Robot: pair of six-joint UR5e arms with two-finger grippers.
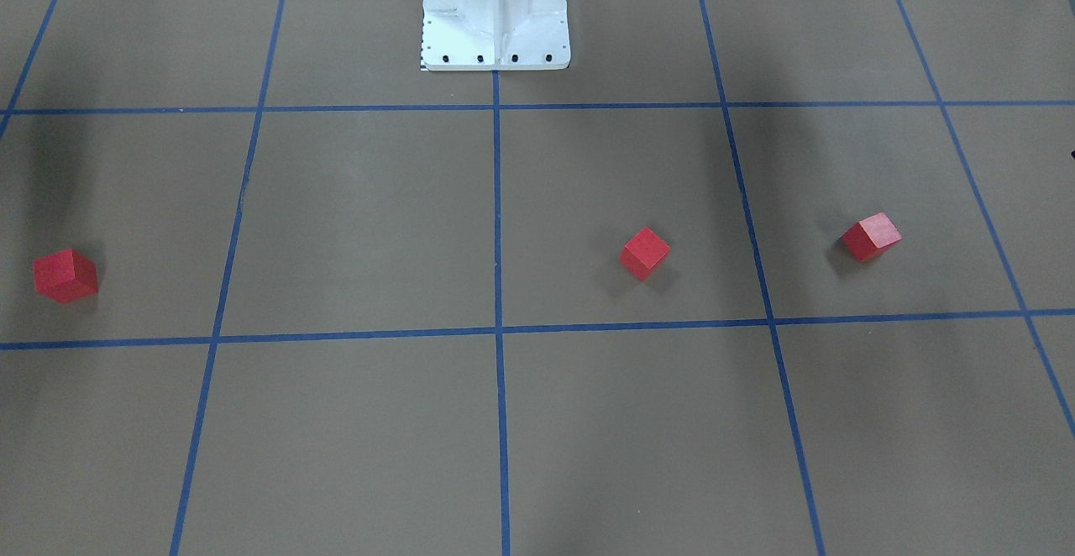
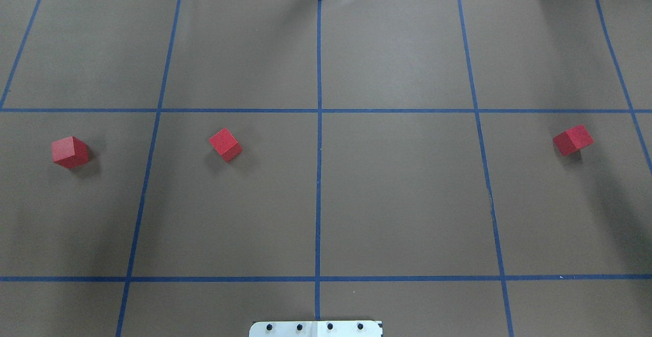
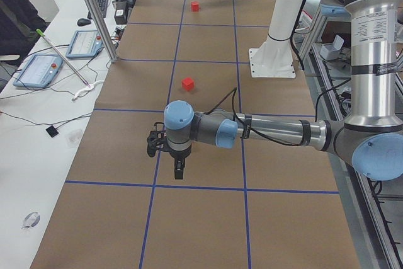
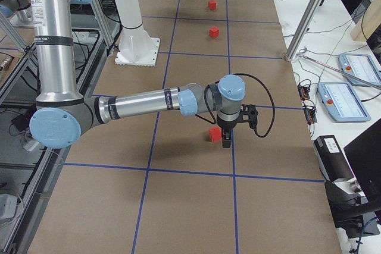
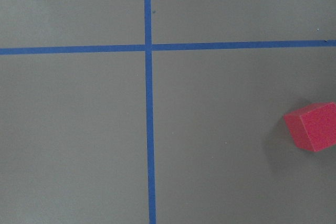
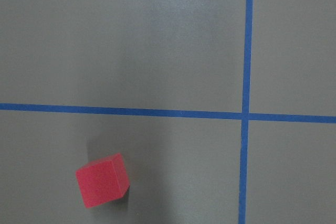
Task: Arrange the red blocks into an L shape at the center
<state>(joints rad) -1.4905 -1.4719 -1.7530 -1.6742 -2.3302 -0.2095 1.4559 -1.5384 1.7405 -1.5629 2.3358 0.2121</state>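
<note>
Red, matte, cubic: three red blocks, all flat on the brown paper in the middle row of the blue tape grid. Well apart, none touching, none squared to the lines.

Overhead layout:
- left block in the far-left square
- middle block in the square just left of the middle line
- right block in the far-right square

No block at the center yet. Judged: task not begun, no part of the L laid.

Left gripper: seen only from the table end, pointing straight down over the left side of the paper. Open or closed, cannot tell. No fingers in its wrist view, only a tape crossing and the left block at the right edge. Block not visible from the table end, probably hidden behind the wrist.

Right gripper: also pointing down, just beside the right block in the side view. Contact not judged, and grip state likewise impossible to tell. Same block low and left in its wrist view.

Reasoning on the pose: one arm stationed per outer block, presumably so as to give each cube to the nearer arm. Vertical aim suited to a top-down pinch. Blocks off-centre in both wrist views, so likely some sideways correction needed before any descent. Middle block unattended.
</note>
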